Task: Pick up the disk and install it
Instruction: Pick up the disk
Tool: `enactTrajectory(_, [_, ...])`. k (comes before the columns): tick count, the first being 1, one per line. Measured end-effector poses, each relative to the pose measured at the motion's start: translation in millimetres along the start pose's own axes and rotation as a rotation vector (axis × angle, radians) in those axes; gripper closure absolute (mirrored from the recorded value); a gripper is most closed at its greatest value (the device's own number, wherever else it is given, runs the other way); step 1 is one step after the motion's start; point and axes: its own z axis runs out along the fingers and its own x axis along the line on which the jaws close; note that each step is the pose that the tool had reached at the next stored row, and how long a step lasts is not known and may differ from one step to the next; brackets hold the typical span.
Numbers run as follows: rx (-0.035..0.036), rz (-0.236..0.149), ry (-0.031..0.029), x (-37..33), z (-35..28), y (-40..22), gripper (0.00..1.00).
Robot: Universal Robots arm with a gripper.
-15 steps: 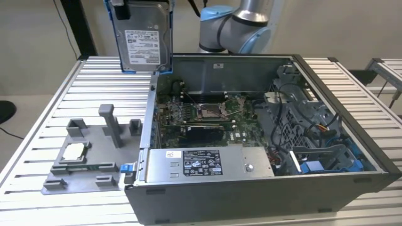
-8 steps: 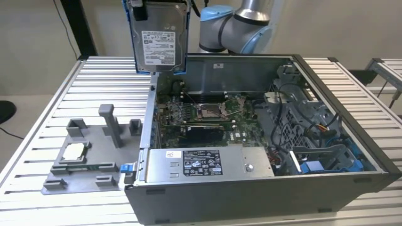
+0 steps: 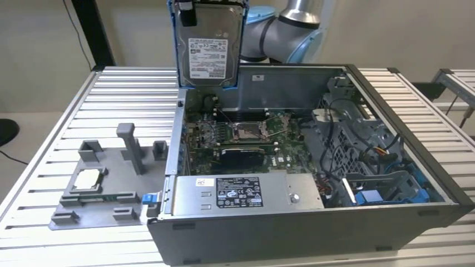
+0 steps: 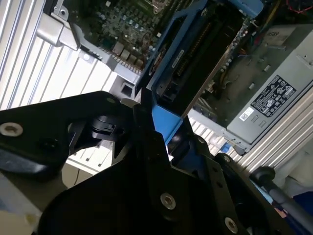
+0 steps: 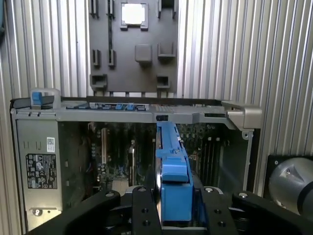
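Holding the disk (image 3: 210,50) upright, the tool (image 5: 174,203) hangs over the open case (image 3: 297,236).

White label on the disk (image 3: 210,57): rows of fine print, none legible. Down on the grey metal box (image 3: 297,194), a black-and-white sticker (image 3: 239,193) with tiny marks and a small white tag (image 3: 204,181) beside it, both too small to read.
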Motion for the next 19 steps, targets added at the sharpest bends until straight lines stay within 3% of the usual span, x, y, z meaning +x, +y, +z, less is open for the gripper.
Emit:
enactTrajectory(11, [-0.0026,0.000,0.0000,11.0,2.7,-38.2,1.00])
enactTrajectory(19, [-0.0033,0.000,0.0000,16.6,4.4,-61.4,1.00])
